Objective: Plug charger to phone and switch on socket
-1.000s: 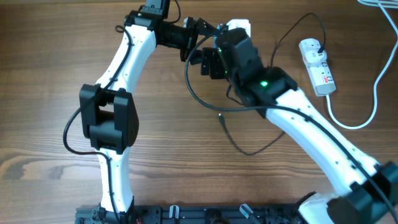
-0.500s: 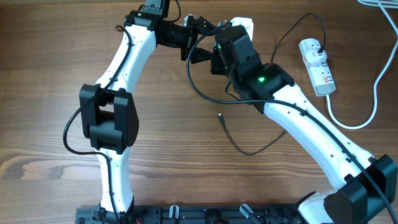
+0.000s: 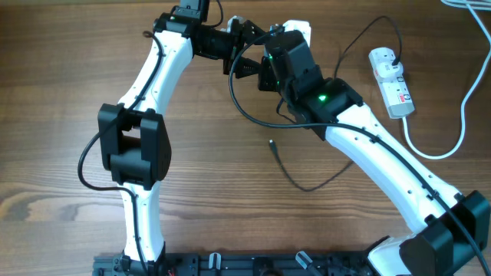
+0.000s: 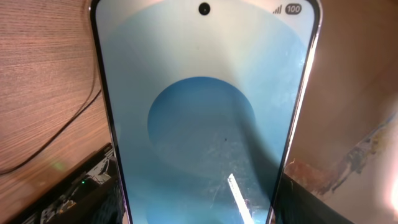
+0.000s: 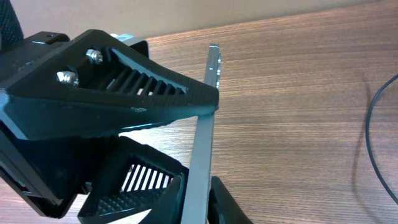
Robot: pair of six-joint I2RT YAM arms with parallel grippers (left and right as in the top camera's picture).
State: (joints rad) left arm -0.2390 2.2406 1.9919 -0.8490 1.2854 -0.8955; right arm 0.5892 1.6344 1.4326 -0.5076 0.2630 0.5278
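The phone (image 4: 205, 124) fills the left wrist view, its blue screen lit. My left gripper (image 4: 199, 202) is shut on it, with dark fingers (image 4: 93, 196) against both long edges. From the right wrist the phone (image 5: 204, 124) shows edge-on as a thin grey bar, and my right gripper (image 5: 200, 193) is shut across its thickness. Overhead, both grippers (image 3: 244, 47) (image 3: 265, 67) meet at the back centre and hide the phone. The charger's black cable (image 3: 234, 107) loops over the table, its connector tip (image 3: 271, 142) lying loose. The socket (image 3: 393, 83) lies at the right with the white plug (image 3: 381, 55) in it.
The socket's thick white cord (image 3: 460, 115) curls along the right edge. A white piece (image 3: 299, 31) shows behind the right wrist; I cannot tell what it is. The left gripper's ribbed black fingers (image 5: 124, 93) crowd the right wrist view. The charger's cable (image 5: 373, 143) shows at that view's right edge.
My right gripper moved a little up and left onto the phone and closed its jaws on it. The left arm and the cable have not moved.
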